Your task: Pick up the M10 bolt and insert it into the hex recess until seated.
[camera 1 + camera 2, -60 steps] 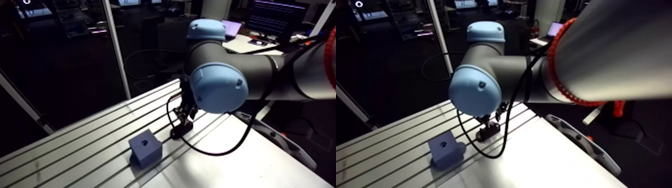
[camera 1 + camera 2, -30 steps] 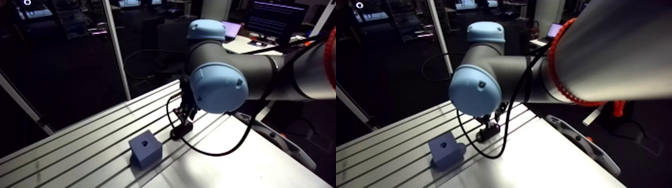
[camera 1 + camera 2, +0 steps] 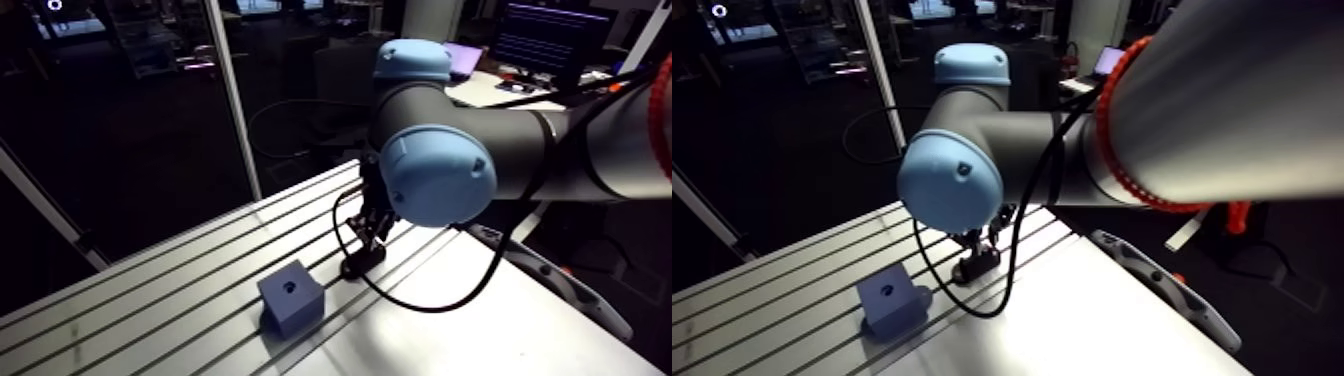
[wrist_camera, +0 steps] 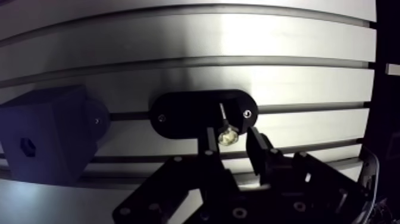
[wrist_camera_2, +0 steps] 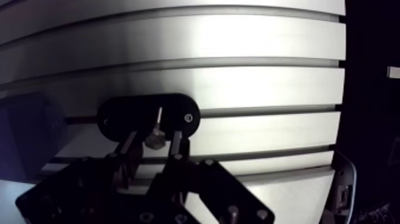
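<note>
**A:** What do we get from the arm view?

**B:** We see the slotted tabletop (image 3: 160,295) with a blue block (image 3: 291,300) standing on it. The block's hex recess (image 3: 290,286) faces up. The wrist comes down to the right of the block and a little farther back. The jaws sit low over the tabletop, near the block but apart from it. From here they look too small and dark for us to read.

**A:** And the wrist view?

**B:** There we look down past the jaws at a black oval plate (image 4: 190,113) set across one of the tabletop's slots. The M10 bolt (image 4: 227,132) is at that plate. Its pale head is between the jaws and its thin shank points away from them. We cannot tell whether it stands or lies.

**A:** Are the jaws holding it?

**B:** No. We see them parted, one on each side of the head, with a gap showing beside it.

**A:** Where is the block?

**B:** It is just beside one end of the plate, off to the side of the jaws. We see that block and plate do not touch. The recess is well apart from the bolt.
</note>
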### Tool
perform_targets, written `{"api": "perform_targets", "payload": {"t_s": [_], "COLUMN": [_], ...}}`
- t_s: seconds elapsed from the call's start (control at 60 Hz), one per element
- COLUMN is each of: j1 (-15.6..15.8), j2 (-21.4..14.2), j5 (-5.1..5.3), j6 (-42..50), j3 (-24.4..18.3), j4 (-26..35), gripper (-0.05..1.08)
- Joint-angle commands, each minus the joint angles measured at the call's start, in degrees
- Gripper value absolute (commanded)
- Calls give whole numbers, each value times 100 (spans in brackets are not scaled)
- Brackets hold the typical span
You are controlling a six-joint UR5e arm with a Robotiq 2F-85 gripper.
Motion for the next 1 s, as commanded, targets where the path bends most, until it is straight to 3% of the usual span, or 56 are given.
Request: {"api": "perform_targets", "payload": {"t_s": [0.017,1.0], "j1": [7,9], "j2": [17,51], "j5": [0,0], "j6": [2,2], "j3": [12,3], "j4": [0,-26], "gripper": [61,67]}}
